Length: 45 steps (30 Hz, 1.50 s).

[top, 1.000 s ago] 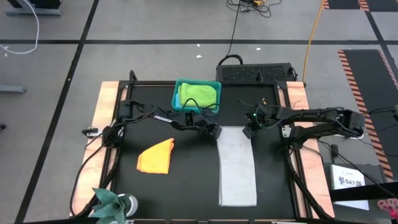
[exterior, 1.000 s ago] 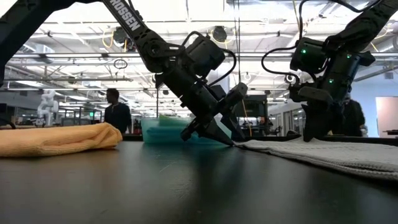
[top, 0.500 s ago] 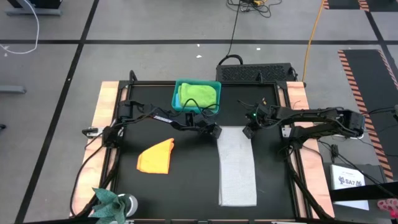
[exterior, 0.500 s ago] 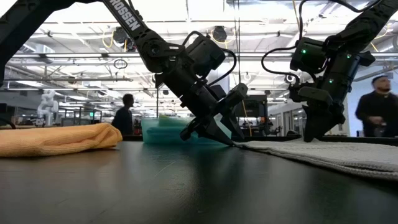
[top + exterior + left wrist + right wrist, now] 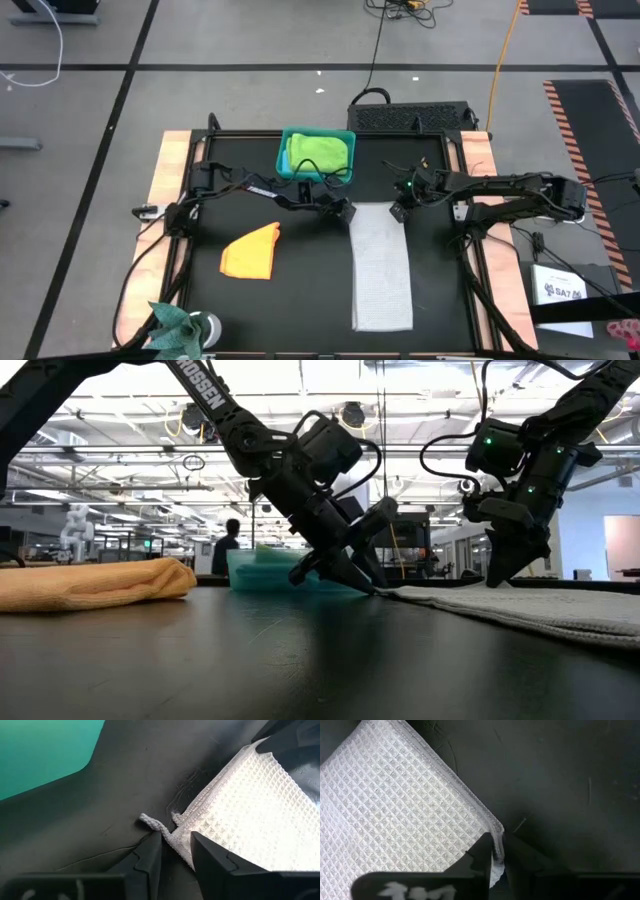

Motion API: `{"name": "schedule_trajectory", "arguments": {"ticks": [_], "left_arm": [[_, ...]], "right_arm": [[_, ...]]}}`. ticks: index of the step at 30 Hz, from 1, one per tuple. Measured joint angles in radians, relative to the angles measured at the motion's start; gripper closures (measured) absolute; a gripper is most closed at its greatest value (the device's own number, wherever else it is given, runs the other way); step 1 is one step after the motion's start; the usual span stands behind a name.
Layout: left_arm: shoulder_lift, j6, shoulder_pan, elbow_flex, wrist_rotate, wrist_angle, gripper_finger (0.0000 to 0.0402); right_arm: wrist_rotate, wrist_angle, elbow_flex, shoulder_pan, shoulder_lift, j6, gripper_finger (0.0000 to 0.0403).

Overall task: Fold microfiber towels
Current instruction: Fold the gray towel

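On the black bench (image 5: 300, 300), the light grey towel (image 5: 381, 268) lies flat as a long strip. Left of it rests the folded orange-yellow towel (image 5: 251, 251). At the strip's far corners, the left end effector (image 5: 174, 851) stands half closed around one corner, and the right end effector (image 5: 498, 851) pinches the other. Beyond them, the lime green towel (image 5: 320, 152) sits in the teal bin (image 5: 284, 150). Next move, I judge: lift both corners together and fold toward the near edge.
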Motion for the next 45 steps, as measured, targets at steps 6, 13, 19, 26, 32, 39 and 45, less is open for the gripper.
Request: {"name": "schedule_trajectory", "arguments": {"ticks": [6, 13, 19, 26, 32, 39, 45], "left_arm": [[0.0, -0.007, -0.002, -0.001, 0.002, 0.036, 0.0238], [0.001, -0.004, -0.003, 0.0, 0.003, 0.038, 0.0203], [0.003, -0.028, -0.004, 0.0, -0.013, 0.035, 0.0217], [0.038, -0.051, -0.005, 0.001, -0.026, 0.097, 0.0365], [0.039, -0.005, -0.008, 0.0, -0.025, 0.13, 0.0396], [0.037, -0.005, -0.005, 0.0, -0.033, 0.128, 0.0399], [0.036, -0.009, 0.006, 0.0, -0.041, 0.128, 0.04]], "right_arm": [[-0.001, 0.003, 0.0, 0.0, 0.0, 0.001, 0.0356], [-0.031, 0.137, 0.0, 0.003, 0.0, 0.049, 0.0355], [-0.03, 0.083, 0.0, 0.003, 0.0, 0.025, 0.0355], [-0.03, 0.021, 0.0, 0.003, 0.0, 0.019, 0.0355], [-0.027, 0.02, 0.0, 0.003, 0.0, 0.022, 0.0364], [-0.027, 0.019, 0.0, 0.003, 0.0, 0.018, 0.0397], [-0.027, 0.048, 0.0, 0.003, 0.0, 0.0, 0.04]]}}
